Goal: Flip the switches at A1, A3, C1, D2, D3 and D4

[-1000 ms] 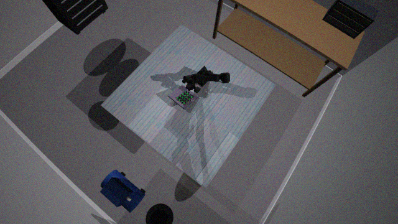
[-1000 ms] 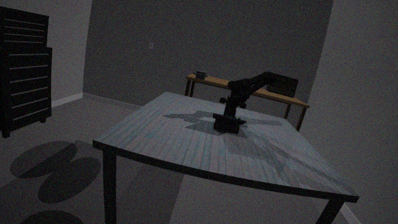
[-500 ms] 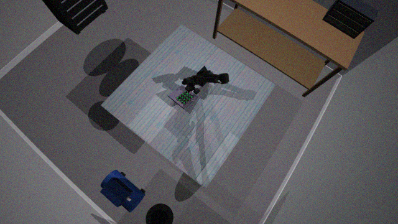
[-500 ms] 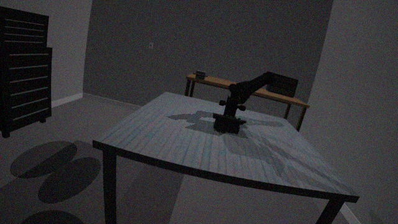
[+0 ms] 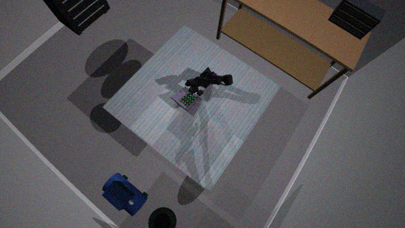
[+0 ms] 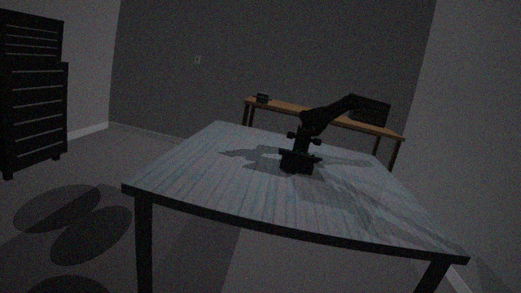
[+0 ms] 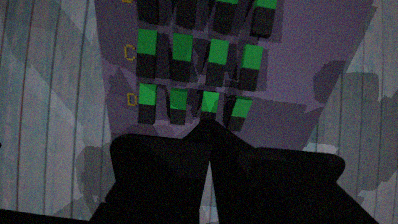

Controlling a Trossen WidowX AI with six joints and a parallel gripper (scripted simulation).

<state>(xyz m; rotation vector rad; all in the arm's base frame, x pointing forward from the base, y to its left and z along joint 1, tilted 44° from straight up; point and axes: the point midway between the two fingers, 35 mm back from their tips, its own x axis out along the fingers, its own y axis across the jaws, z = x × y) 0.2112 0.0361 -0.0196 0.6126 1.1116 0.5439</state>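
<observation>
The purple switch panel (image 5: 178, 95) (image 6: 296, 163) (image 7: 292, 62) carries rows of rockers with green and black halves. In the wrist view, row D shows D1 (image 7: 147, 95), D2 (image 7: 178, 99), D3 (image 7: 210, 101) and D4 (image 7: 242, 107). Row C shows C1 (image 7: 147, 42), C2 (image 7: 182, 47), C3 (image 7: 218, 52) and C4 (image 7: 252, 57). Row B is cut off at the top edge and row A is out of view. My gripper (image 7: 207, 123) is shut and empty. Its tips overlap the near, black end of D3; contact cannot be told. Which ends are raised is unclear.
The panel stands on the striped table (image 5: 152, 126) (image 6: 183, 179). Arm shadows cross the table and panel. A wooden bench (image 5: 285, 25) (image 6: 281, 107) and a black drawer cabinet (image 5: 79, 16) (image 6: 37, 94) stand away from the table. A blue object (image 5: 123, 193) lies on the floor.
</observation>
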